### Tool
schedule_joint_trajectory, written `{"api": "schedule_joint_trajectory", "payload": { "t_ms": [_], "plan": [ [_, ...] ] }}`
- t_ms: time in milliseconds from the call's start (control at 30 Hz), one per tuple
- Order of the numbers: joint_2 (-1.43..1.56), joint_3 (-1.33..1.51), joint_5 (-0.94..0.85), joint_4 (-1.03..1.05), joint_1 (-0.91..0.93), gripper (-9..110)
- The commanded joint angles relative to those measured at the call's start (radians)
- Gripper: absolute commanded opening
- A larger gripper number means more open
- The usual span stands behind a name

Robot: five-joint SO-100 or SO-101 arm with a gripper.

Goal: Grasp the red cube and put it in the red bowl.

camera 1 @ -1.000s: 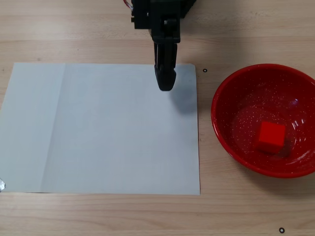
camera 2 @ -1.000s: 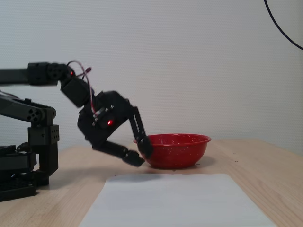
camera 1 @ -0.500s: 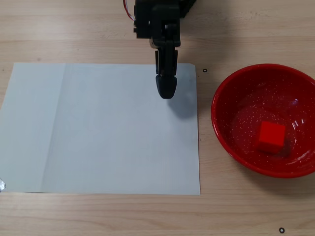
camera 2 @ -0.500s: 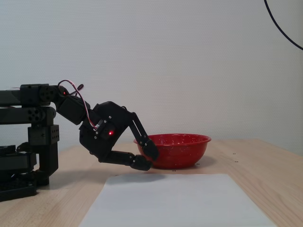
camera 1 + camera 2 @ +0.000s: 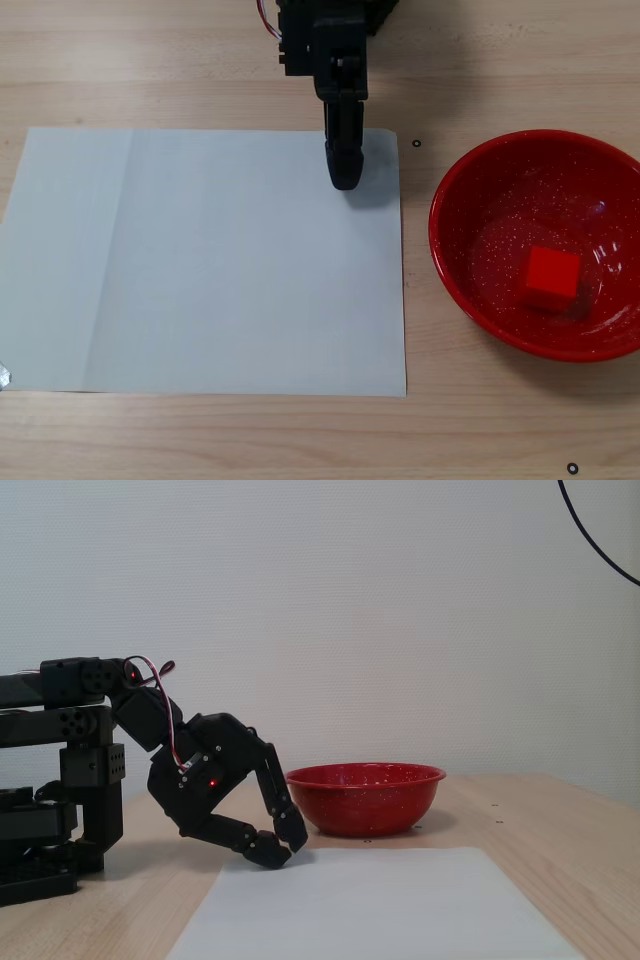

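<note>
The red cube [image 5: 552, 277] lies inside the red bowl [image 5: 470, 200] at the right of the table in a fixed view. In the other fixed view the red bowl [image 5: 365, 798] stands behind the paper and its wall hides the cube. My black gripper [image 5: 343, 180] hangs over the far right corner of the white paper, left of the bowl and apart from it. Its fingertips meet with nothing between them [image 5: 286, 849], just above the paper.
A white sheet of paper [image 5: 210, 265] covers the middle of the wooden table. The arm's base and folded links [image 5: 70, 770] stand at the left in a fixed view. Small black marks [image 5: 417, 143] dot the table near the bowl.
</note>
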Motion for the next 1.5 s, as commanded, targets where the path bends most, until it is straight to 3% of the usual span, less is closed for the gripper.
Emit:
{"api": "schedule_joint_trajectory", "payload": {
  "t_ms": [0,1467],
  "plan": [
    [0.025,0.005,-0.028,0.017,0.008,0],
    [0.023,0.005,-0.003,0.046,0.044,0]
  ]
}}
